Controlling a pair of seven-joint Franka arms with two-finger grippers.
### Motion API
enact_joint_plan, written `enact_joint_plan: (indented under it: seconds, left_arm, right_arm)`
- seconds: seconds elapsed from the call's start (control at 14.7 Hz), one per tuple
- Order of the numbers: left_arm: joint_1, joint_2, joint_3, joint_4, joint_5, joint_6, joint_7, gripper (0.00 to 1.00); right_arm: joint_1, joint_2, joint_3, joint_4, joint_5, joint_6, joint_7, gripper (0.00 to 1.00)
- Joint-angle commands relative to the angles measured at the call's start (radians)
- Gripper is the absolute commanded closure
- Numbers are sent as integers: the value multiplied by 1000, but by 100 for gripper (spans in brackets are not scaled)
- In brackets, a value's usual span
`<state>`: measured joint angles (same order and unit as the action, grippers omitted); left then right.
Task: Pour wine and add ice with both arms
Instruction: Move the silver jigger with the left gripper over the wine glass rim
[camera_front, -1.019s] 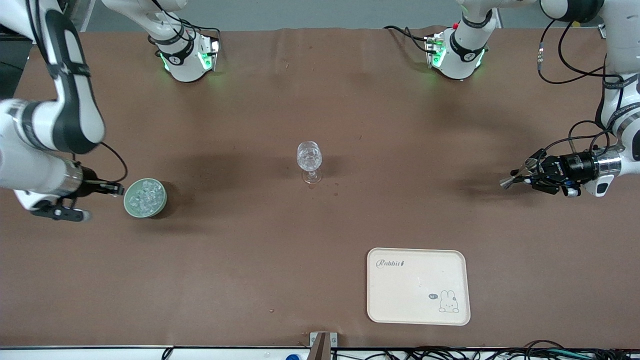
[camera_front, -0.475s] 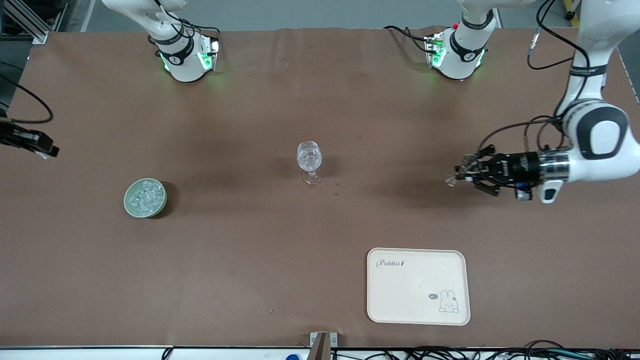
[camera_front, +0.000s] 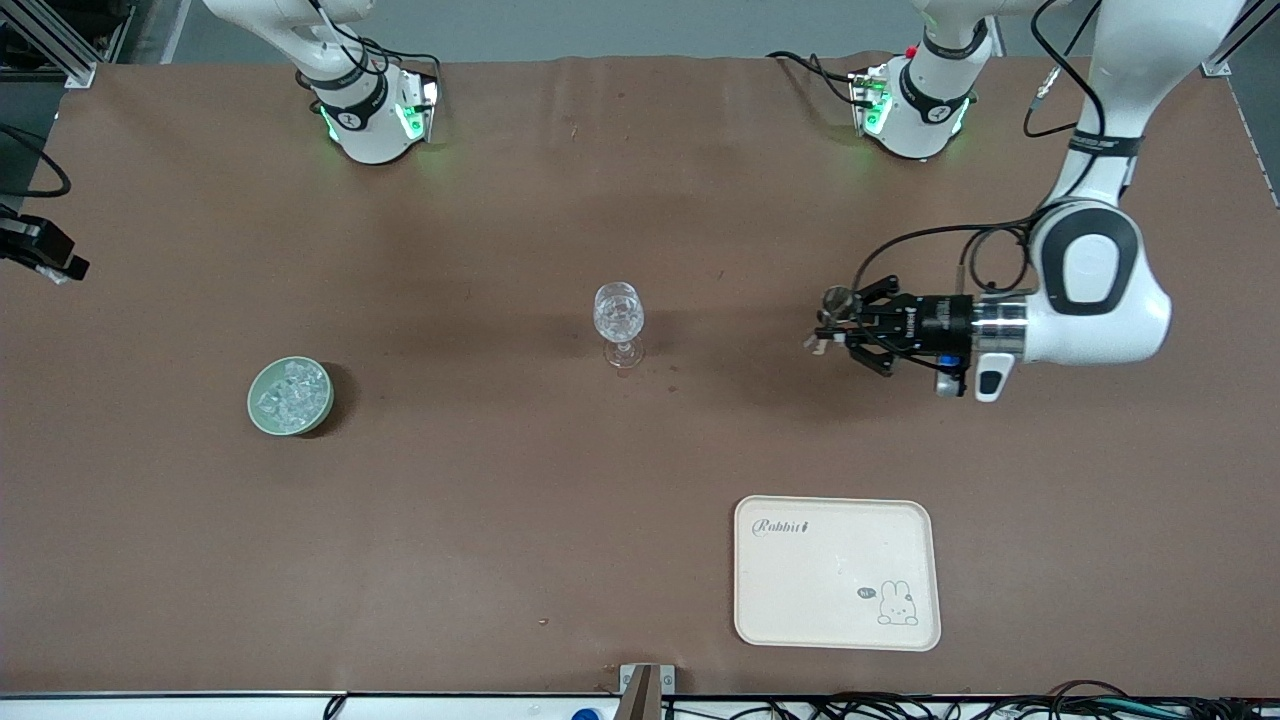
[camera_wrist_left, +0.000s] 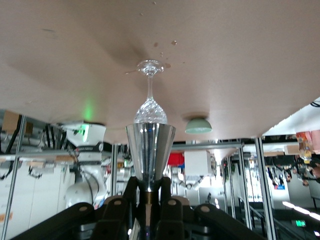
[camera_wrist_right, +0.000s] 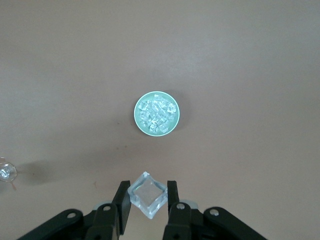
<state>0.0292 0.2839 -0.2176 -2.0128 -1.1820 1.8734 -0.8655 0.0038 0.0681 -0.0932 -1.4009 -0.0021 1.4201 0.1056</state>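
Note:
The clear stemmed glass (camera_front: 619, 322) stands upright mid-table. My left gripper (camera_front: 845, 327), on the left arm (camera_front: 1090, 290), hangs level over the table between the glass and the left arm's end. It is shut on the narrow base of a silver conical metal cup (camera_wrist_left: 150, 150), whose mouth faces the glass (camera_wrist_left: 150, 95). My right gripper (camera_wrist_right: 147, 197) is shut on one clear cube of ice (camera_wrist_right: 147, 194), high above the pale green bowl (camera_wrist_right: 157, 113) heaped with ice. In the front view only its black tip (camera_front: 60, 268) shows at the edge. No wine is in view.
A cream tray (camera_front: 838, 572) with a rabbit print lies near the front edge, toward the left arm's end. The bowl (camera_front: 290, 396) sits toward the right arm's end. Both arm bases (camera_front: 372, 115) (camera_front: 915, 110) stand along the table's back edge.
My left gripper has carried the metal cup from the table's end toward the glass. My right gripper has left the bowl's side with a cube and risen toward the table's end.

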Motion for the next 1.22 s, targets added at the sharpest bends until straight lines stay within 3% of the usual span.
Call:
enact_joint_plan:
  seconds: [0.0, 0.14, 0.41, 0.75, 0.88, 1.15]
  left_arm:
    - [9, 3, -150, -3, 2, 168, -65, 100]
    - [11, 14, -232, 5, 2, 274, -142, 100]
    - [-8, 63, -330, 9, 8, 473, -170, 100]
    - [-28, 86, -401, 11, 33, 624, -196, 100]
    - [-28, 113, -436, 34, 115, 653, -263, 100]
    - [-44, 184, -465, 109, 457, 673, -560, 100]
  right_arm:
    - [-4, -28, 13, -26, 17, 3, 5, 99]
    - [-24, -27, 33, -26, 17, 7, 5, 99]
    - [-28, -27, 50, -26, 17, 7, 9, 99]
    - [-18, -25, 50, -26, 17, 2, 14, 99]
    - [-19, -27, 50, -26, 17, 0, 14, 99]
    - [-19, -27, 50, -26, 19, 0, 14, 99]
